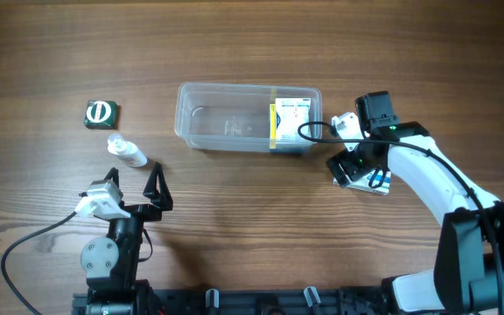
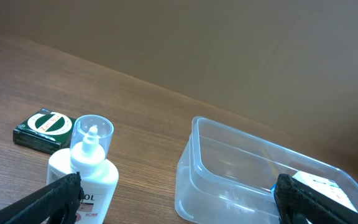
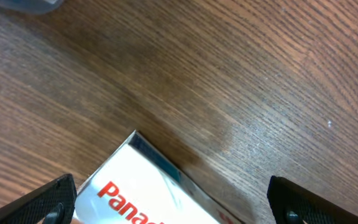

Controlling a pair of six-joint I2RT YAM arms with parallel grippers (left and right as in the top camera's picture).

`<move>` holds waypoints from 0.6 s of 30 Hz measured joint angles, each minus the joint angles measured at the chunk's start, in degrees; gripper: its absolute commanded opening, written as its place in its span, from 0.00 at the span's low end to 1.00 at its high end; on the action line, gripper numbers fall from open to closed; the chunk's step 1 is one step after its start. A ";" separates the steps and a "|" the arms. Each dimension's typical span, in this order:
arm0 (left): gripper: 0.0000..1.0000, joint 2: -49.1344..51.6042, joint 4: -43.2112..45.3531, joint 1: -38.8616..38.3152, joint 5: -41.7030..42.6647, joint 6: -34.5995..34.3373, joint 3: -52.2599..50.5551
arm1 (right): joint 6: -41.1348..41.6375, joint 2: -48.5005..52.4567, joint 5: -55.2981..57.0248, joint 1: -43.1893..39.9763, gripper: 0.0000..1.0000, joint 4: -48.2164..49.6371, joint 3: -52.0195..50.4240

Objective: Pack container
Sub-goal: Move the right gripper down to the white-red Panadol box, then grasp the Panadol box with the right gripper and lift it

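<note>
The container (image 1: 234, 118), a clear rectangular plastic tub with rounded corners and a rim, lies lengthwise on the brown wood-grain worktop (image 1: 234, 227) near the far middle, open side up. It looks light and thin-walled, so it would probably flex under a pinch and slide on the smooth wood if nudged. The rim of a long wall seems the safest hold, though the job more likely calls for leaving it where it lies and lowering things in from above. A white and yellow cardboard box (image 1: 289, 122) already stands inside at its right end, while the left part is bare. Just beside that right end, the right tool (image 1: 354, 166) hangs over a white carton with red lettering (image 3: 148, 196) that lies flat on the wood. Its jaws are spread wide to either side of the carton, and whether they touch it cannot be told. The carton looks stiff, light and easy to crush. On the other side, the left tool (image 1: 135, 181) is also spread wide and holds nothing. Close ahead of it stands a small white squeeze bottle with a clear cap (image 2: 86, 168), smooth and likely to tip. A dark green flat box with a white round emblem (image 2: 42, 127) sits beyond. Nothing blocks the tub's open top.
</note>
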 measured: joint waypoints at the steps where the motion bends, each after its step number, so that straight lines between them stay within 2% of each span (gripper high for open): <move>1: 1.00 0.00 0.00 0.00 0.00 0.02 0.00 | -0.02 -0.50 -0.02 0.00 1.00 -0.26 0.00; 6: 1.00 0.00 0.00 0.00 0.00 0.00 0.00 | -0.98 -5.81 -0.22 0.00 1.00 -4.50 0.22; 9: 1.00 0.00 0.00 0.00 0.00 0.02 0.00 | 1.36 -6.99 -0.26 0.00 1.00 -5.86 0.42; 12: 1.00 0.00 0.00 0.00 0.00 0.02 0.00 | 8.28 -7.02 -0.42 0.00 1.00 -6.78 0.46; 18: 1.00 0.00 0.00 0.00 0.00 0.00 0.00 | 28.35 -7.02 -3.80 0.00 1.00 -10.84 0.46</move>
